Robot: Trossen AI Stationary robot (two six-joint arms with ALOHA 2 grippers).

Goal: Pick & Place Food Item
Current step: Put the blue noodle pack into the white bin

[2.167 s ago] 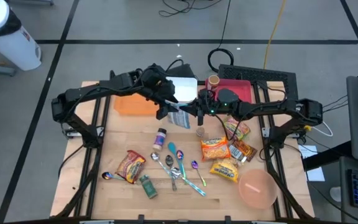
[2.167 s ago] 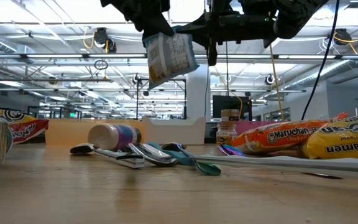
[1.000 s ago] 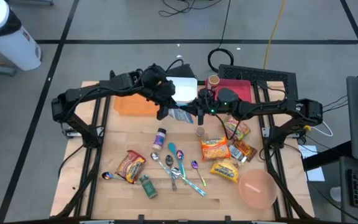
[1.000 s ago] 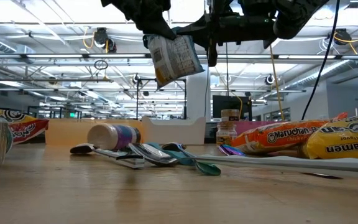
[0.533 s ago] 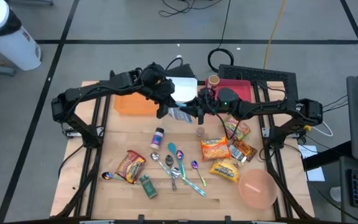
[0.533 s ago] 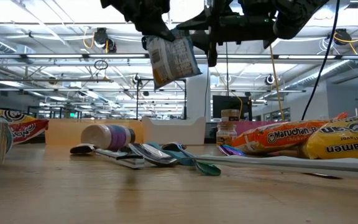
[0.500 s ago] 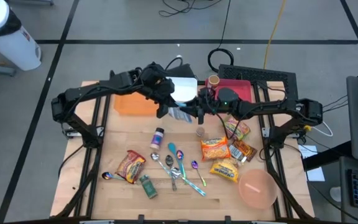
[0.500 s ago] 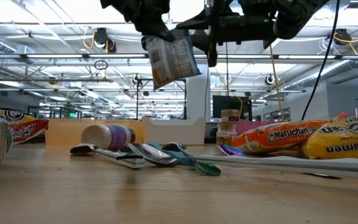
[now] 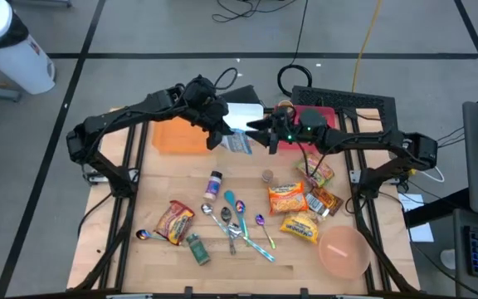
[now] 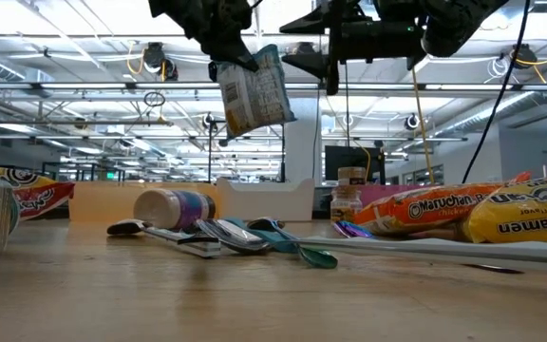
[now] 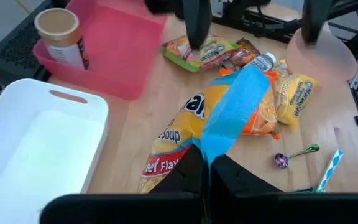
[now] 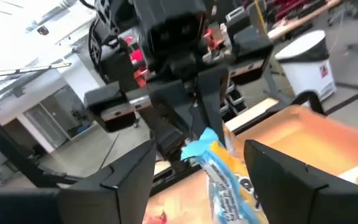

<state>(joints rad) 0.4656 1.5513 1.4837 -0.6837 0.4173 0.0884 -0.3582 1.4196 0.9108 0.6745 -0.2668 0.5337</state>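
Note:
The food item, a yellow-orange soup packet (image 9: 237, 143) with a blue top edge, hangs in the air over the table's far middle, next to the white bin (image 9: 244, 115). My left gripper (image 9: 220, 133) is shut on it. My right gripper (image 9: 258, 133) stands open just to the packet's right at the same height. In the right wrist view its two fingers (image 12: 129, 180) stand wide, with the packet (image 12: 219, 171) beyond them and a small gap between. The low view shows the packet (image 10: 253, 93) high above the tabletop. My left gripper pinches the packet's blue top edge (image 11: 209, 148) between its two fingers, at one end of that edge. The fingers slant down from the table's left side. The packet hangs tilted below them, lifted clear of the table and bins.
At the far edge stand an orange bin (image 9: 179, 138), the white bin and a pink bin (image 9: 318, 121) with a jar (image 11: 59, 37). Ramen packets (image 9: 287, 199), spoons (image 9: 239, 224), a spice bottle (image 9: 214, 184), a snack packet (image 9: 174, 220) and a pink bowl (image 9: 343, 252) lie nearer.
My right gripper has opened, let go of the packet's corner and drawn back a little up and toward the far right. My left gripper has carried the packet toward the table's far edge; it now hangs from that gripper alone.

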